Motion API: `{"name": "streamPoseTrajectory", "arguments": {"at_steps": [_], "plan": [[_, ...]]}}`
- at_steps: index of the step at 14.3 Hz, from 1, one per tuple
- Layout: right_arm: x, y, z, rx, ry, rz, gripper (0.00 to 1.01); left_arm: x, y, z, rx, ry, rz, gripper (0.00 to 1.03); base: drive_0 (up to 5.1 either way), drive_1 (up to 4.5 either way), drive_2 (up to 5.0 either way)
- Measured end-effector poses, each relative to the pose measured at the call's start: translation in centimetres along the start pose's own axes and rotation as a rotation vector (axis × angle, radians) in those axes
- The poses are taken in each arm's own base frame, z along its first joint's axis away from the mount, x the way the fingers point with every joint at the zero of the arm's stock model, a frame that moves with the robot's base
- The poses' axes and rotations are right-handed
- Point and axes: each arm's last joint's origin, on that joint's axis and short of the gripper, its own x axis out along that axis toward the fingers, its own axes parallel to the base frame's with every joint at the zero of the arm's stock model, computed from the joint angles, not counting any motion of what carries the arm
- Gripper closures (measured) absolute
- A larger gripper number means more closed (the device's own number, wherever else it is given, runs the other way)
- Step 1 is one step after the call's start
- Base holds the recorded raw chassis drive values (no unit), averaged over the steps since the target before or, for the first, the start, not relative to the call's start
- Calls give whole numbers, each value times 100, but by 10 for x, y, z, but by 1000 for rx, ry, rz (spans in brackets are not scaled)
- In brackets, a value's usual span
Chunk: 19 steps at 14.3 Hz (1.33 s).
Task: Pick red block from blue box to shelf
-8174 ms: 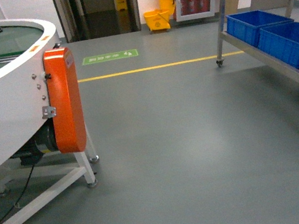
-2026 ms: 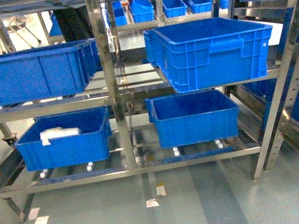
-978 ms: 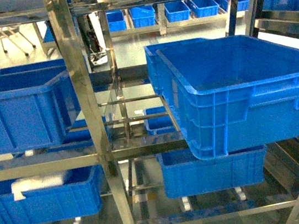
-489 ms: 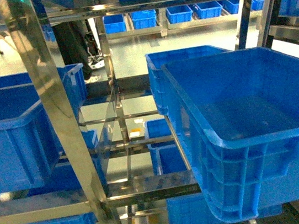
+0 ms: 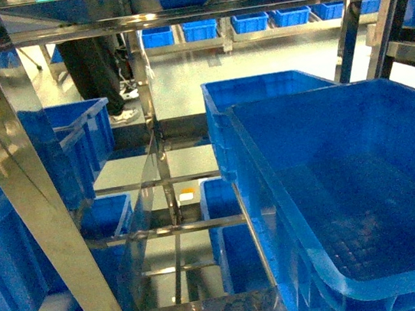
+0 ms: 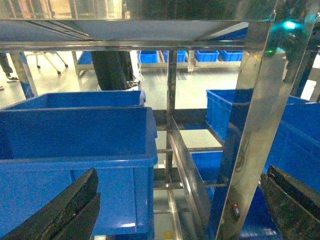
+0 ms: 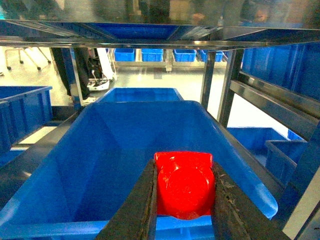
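The red block (image 7: 184,186), glossy with a round stud facing the camera, is pinched between the two dark fingers of my right gripper (image 7: 184,166), which is shut on it. It hangs just above the near rim of a dark blue crate (image 7: 100,150) on the steel shelf (image 7: 220,85). My left gripper (image 6: 182,172) is open and empty, facing a shiny shelf upright (image 6: 250,125) and another dark blue crate (image 6: 75,135). Neither gripper shows in the head view, which looks into the shelf (image 5: 47,224). Blue boxes are in view.
A large dark blue crate (image 5: 365,180) fills the right of the shelf tier, with more crates on the left (image 5: 73,136) and below (image 5: 226,230). A person's legs (image 5: 95,71) stand behind the shelf. Rows of crates (image 5: 251,22) line the far racks.
The head view has closed in on the shelf: the right-hand crate and the left upright have grown much larger and nearer.
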Motion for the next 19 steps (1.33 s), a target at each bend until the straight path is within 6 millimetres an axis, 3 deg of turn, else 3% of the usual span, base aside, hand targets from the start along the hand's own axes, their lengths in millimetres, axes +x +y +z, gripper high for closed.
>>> {"name": "streamPoseTrajectory", "arguments": {"at_steps": [19], "plan": [[0,0,0,0,-2,0,80,0,0,0,0,-3,0,5,0,0,0]]}}
